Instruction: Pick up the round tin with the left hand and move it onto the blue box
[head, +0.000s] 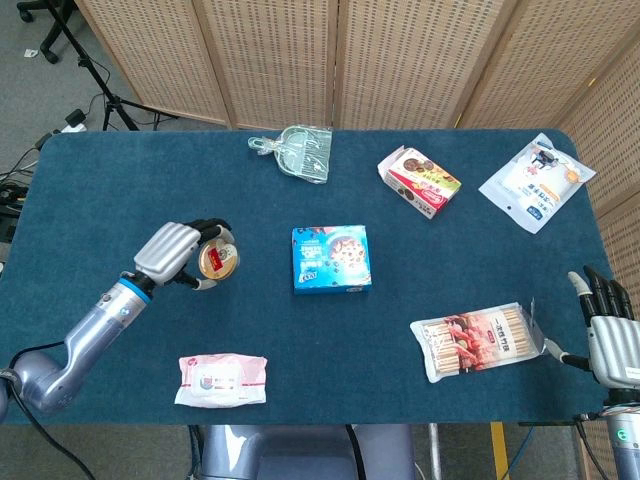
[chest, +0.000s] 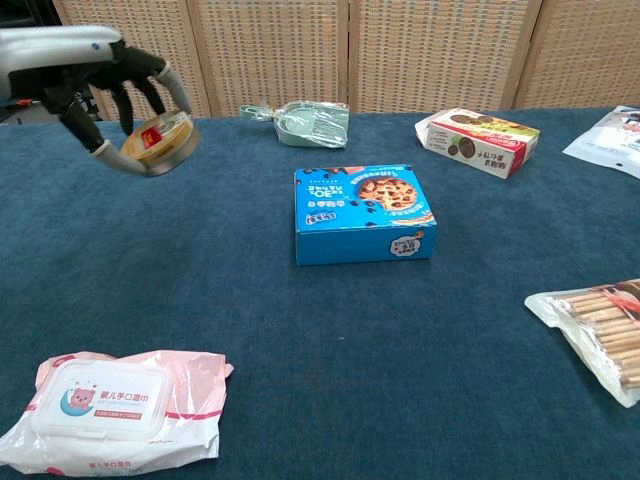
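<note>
Metal round tin gripped in left hand, fingers curled round it, above table, right hand empty, fingers apart

Left hand up and left of the blue box, off the table, holding the tin; tin tilted, lid toward camera, fingers over its top and side. Green scoop behind the box, slightly left. Red-and-white carton behind it to the right. White pouch far right of the box, cut by the frame. Bamboo-stick bag right and nearer. Wipes pack near left corner
</note>
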